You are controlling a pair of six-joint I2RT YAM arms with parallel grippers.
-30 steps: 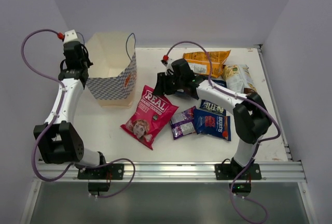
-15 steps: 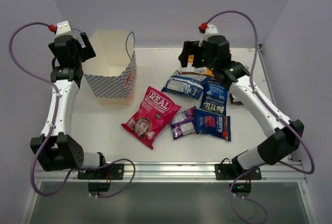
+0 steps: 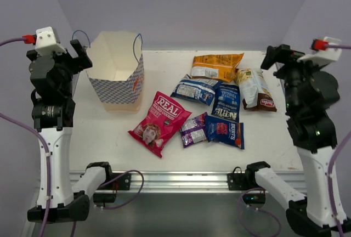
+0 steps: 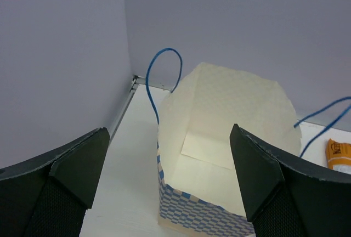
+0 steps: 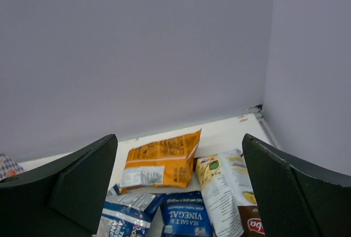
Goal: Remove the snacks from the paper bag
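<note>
The paper bag [image 3: 117, 75] stands upright at the back left, blue-and-white checked outside. In the left wrist view the paper bag [image 4: 230, 154] shows only bare cream paper inside. The snacks lie on the table to its right: pink-red REAL [image 3: 159, 120], purple [image 3: 193, 129], Burts [image 3: 225, 131], two blue-white packets [image 3: 194, 90] [image 3: 226, 102], orange [image 3: 217, 66], and brown-and-cream [image 3: 256, 89]. My left gripper [image 3: 78, 56] [image 4: 170, 193] hangs open, high above the bag's left side. My right gripper [image 3: 282, 56] [image 5: 178, 193] is open, raised at the right, holding nothing.
Lilac walls close in the table at the back and on both sides. A metal rail [image 3: 175, 179] runs along the near edge. The bag's thin blue cord handles [image 4: 164, 67] stick up. The orange packet [image 5: 162, 163] lies nearest the back wall.
Both arms have lifted up and drawn back to the sides. The left gripper opened off the bag's rim. The right gripper opened, leaving a blue-white packet on the table among the others.
</note>
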